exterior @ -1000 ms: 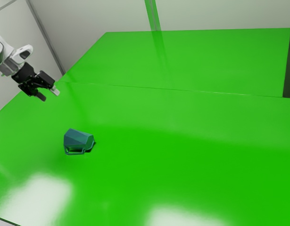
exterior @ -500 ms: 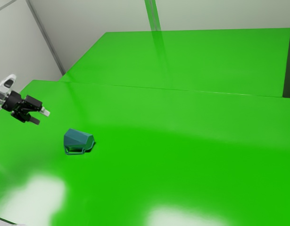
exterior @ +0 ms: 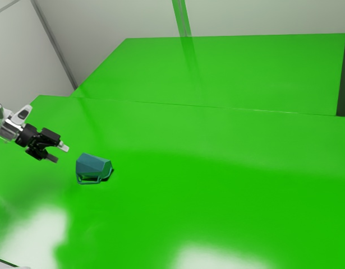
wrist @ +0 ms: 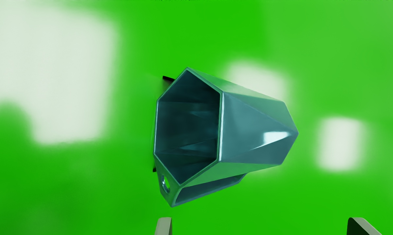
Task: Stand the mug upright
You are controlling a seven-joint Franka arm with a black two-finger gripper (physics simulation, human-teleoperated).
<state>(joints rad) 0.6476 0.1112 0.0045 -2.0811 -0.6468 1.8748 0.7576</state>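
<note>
Teal mug (exterior: 93, 164), faceted, one handle (wrist: 171, 195); lying on its side on a glossy green table (exterior: 217, 196), not upright.
Body tapering from a wide, angular mouth to a narrower base; rim (wrist: 221, 127) thin and unchipped to the eye, dark hollow interior (wrist: 186, 130) in plain sight of the wrist view, handle on the side toward the fingertips. Located in the exterior view's left part, handle toward that view's near edge. Accompanying item: one black gripper (exterior: 59, 153) with pale fingertips, located near the mug, on its exterior view's left side; fingers well apart, nothing between them, neither touching the mug. Table surface bears pale, soft-edged reflections (wrist: 72, 65) around the mug.
</note>
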